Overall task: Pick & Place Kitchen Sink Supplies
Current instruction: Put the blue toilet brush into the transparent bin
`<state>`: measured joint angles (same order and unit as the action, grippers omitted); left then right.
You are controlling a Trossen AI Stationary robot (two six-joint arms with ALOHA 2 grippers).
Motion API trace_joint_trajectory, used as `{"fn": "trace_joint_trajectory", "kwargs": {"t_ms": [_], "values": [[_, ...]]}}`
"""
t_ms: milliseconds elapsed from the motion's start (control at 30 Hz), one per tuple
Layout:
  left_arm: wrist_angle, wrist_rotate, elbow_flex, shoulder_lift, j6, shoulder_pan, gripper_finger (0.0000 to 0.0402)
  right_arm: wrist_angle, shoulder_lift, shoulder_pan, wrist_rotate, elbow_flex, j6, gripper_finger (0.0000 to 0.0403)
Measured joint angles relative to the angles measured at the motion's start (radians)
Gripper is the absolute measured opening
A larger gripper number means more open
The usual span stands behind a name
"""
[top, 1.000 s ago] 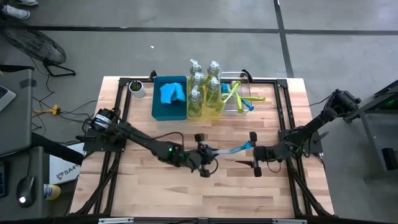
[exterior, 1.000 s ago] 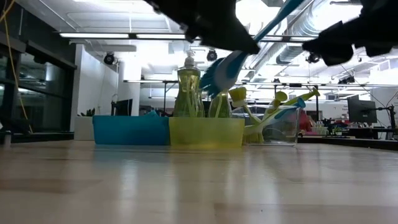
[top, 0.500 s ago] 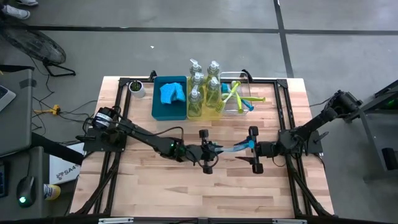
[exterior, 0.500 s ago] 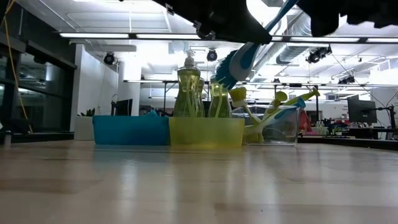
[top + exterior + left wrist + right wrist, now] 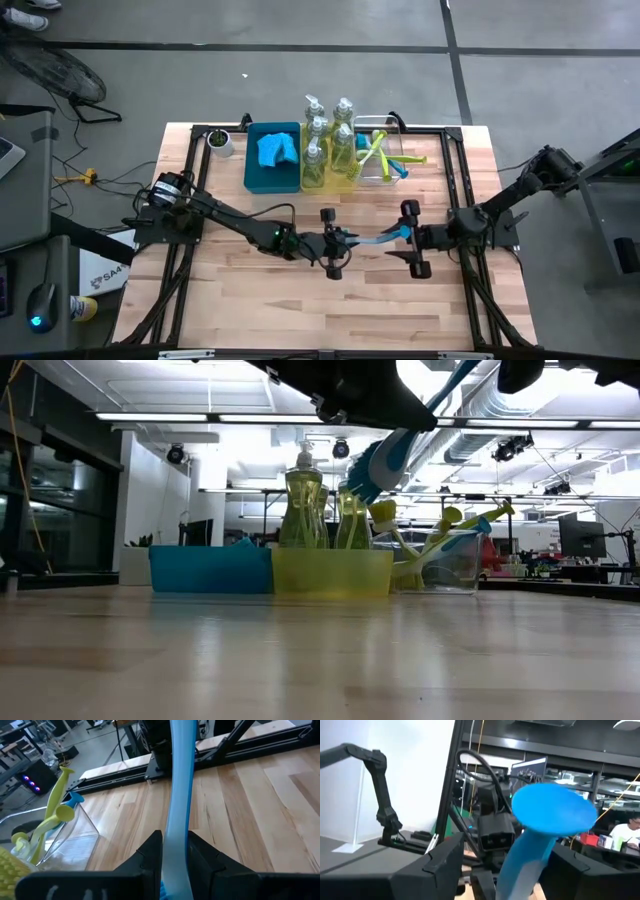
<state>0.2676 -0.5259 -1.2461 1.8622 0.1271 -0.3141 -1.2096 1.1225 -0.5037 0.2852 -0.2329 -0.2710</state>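
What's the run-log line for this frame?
left tool: shut on blue dish brush | right tool: open around handle end | brush: mid-air

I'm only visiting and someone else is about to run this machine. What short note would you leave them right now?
Left gripper: fingers shut on the blue dish brush, held in the air mid-table.
Right gripper: fingers open around the brush's handle end, no grip yet.
Sponges lie in the blue bin, soap bottles in the yellow bin, other brushes in the clear bin.
Left: finish the handover, probably put the brush in the clear bin.
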Motion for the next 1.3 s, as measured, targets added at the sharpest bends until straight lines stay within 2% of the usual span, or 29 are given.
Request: {"fn": "trace_joint_trajectory", "kwargs": {"t_ms": [200, 533, 633, 800, 933, 1300], "values": [[0.0, 0.0, 0.0, 0.0, 0.0, 0.0, 0.0056, -0.025, 0.0, 0.0, -0.001, 0.0, 0.0, 0.0176], [-0.001, 0.006, 0.0, 0.0, 0.005, 0.0, 0.0056, -0.029, 0.0, 0.0, -0.003, 0.0, 0.001, 0.0065], [0.0, 0.004, 0.0, 0.0, 0.004, 0.0, 0.0064, -0.029, 0.0, 0.0, -0.004, 0.0, 0.001, 0.0065], [0.002, -0.01, 0.0, 0.0, -0.005, 0.001, 0.0133, -0.028, 0.0, 0.0, -0.001, 0.0, 0.0, 0.0065], [0.0, -0.009, 0.0, 0.0, -0.004, 0.0, 0.0167, -0.027, 0.0, 0.0, 0.017, 0.0, 0.001, 0.0065], [-0.038, -0.026, -0.001, -0.008, 0.0, 0.0, 0.0181, -0.006, 0.0, 0.0, 0.056, 0.0, 0.0, 0.0065]]}}
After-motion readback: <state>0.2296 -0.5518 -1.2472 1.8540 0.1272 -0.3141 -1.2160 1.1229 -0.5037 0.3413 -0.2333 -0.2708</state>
